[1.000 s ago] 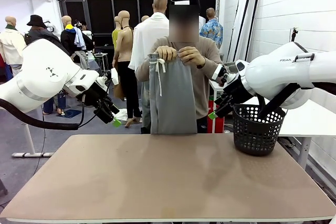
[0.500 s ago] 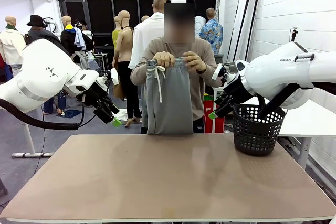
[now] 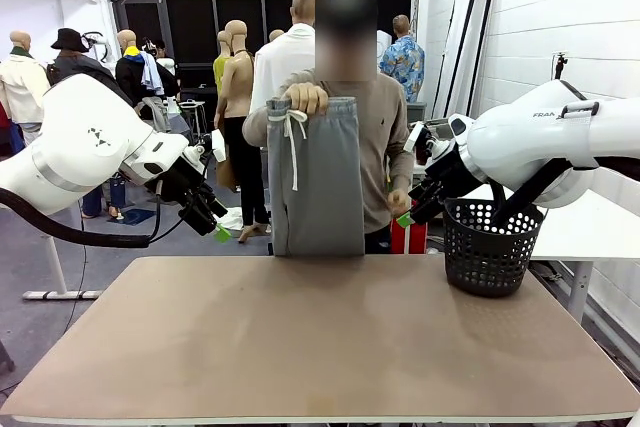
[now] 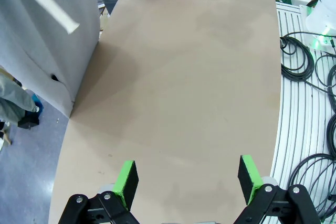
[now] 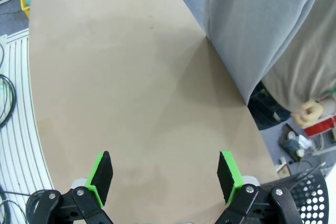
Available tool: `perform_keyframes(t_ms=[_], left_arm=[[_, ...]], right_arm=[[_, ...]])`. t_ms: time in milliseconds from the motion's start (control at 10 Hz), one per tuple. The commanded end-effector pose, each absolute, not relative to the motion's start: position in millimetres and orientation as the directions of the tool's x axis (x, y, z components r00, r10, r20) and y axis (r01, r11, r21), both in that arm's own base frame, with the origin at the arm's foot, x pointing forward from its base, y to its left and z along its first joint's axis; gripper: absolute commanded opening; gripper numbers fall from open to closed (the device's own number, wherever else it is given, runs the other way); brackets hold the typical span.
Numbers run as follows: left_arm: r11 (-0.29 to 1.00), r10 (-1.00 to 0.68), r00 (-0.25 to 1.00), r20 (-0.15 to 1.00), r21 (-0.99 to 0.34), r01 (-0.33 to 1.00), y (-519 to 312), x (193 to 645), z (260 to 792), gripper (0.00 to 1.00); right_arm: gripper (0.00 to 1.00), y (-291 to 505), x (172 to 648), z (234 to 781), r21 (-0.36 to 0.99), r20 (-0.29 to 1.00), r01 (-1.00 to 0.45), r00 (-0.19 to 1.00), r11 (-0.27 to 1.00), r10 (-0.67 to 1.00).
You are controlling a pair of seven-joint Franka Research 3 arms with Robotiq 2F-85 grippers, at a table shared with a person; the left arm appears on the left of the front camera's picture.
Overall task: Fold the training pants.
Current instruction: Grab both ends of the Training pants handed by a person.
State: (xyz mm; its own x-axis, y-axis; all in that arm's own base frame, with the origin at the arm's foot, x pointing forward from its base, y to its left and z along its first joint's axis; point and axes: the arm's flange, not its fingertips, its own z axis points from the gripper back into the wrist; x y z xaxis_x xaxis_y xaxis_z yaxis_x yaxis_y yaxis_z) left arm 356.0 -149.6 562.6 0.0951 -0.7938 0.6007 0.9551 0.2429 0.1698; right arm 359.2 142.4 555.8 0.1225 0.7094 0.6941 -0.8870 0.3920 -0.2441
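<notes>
Looks like a robotics lab in a plain hall. Has a bulky white jointed left arm (image 3: 85, 142) and matching right arm (image 3: 540, 142) reaching in from either side of a plain tan rectangular table (image 3: 320, 347), with coiled black cables (image 4: 308, 66) lying on a ribbed white floor mat (image 4: 294, 129). Sits beside a white-painted brick wall (image 3: 570, 17) on the right.

Bright, even indoor light is falling across the scene, and I am seeing it sharply. The training pants (image 4: 42, 51) are casting a soft, faint shadow on the table (image 4: 184, 93). My wrist cameras are bowing the table's edges. The far doorway is looking dim.
</notes>
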Motion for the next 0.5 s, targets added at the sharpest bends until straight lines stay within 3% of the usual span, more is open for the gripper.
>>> perform_keyframes(t_ms=[0,400], left_arm=[[0.232,-0.787,0.089,0.611,0.160,0.959,-147.7,357.3,563.3,1.00],[0.232,-0.787,0.089,0.611,0.160,0.959,-147.7,357.3,563.3,1.00]], right_arm=[[1.00,141.8,360.0,555.2,-0.247,0.692,-0.890,0.114,0.382,0.713],[1.00,141.8,360.0,555.2,-0.247,0.692,-0.890,0.114,0.382,0.713]])
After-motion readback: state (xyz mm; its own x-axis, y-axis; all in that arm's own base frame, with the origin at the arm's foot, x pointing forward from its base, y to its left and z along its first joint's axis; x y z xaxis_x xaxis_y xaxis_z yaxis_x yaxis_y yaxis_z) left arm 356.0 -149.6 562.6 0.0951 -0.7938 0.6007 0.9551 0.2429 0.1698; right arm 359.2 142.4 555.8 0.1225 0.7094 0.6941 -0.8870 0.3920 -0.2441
